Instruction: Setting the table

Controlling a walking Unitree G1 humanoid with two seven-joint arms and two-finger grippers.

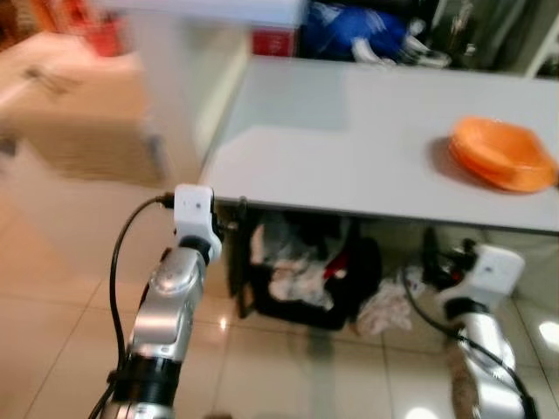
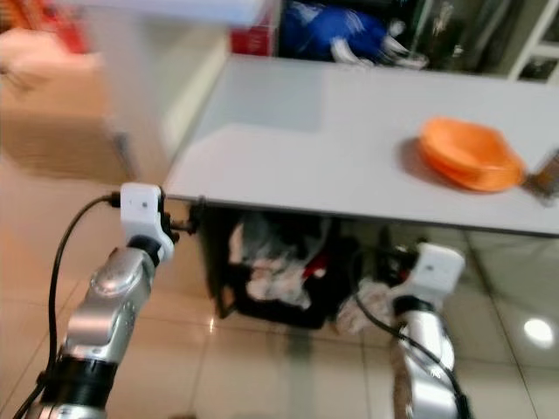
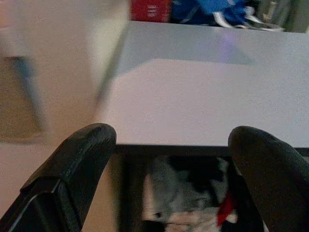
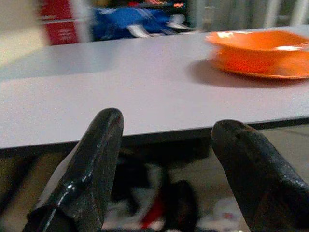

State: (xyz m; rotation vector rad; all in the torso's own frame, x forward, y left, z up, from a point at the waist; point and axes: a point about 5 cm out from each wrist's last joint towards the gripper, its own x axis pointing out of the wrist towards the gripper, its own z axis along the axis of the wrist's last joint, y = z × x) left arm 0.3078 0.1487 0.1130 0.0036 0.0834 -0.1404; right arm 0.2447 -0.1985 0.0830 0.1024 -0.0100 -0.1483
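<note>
Although the task is to set the table, the left eye view shows little done: on the grey surface only an orange bowl on an orange plate sits, at about two o'clock from the picture's middle, near the right edge, with the rest of the top bare. Both arms are held low in front of the near edge. Under the surface a dark crate of crumpled cloth or bags stands on the tiled floor.

From the right eye view, a small dark object shows at three o'clock just beside the bowl, too blurred to name. A red box at eleven o'clock carries white marks that cannot be read.

Along the left wrist view, the left gripper is released and empty, fingers spread wide before the surface's edge.

Along the right wrist view, the right gripper is likewise released and empty, with the bowl at one o'clock beyond it. I judge nearly all the setting remains.
</note>
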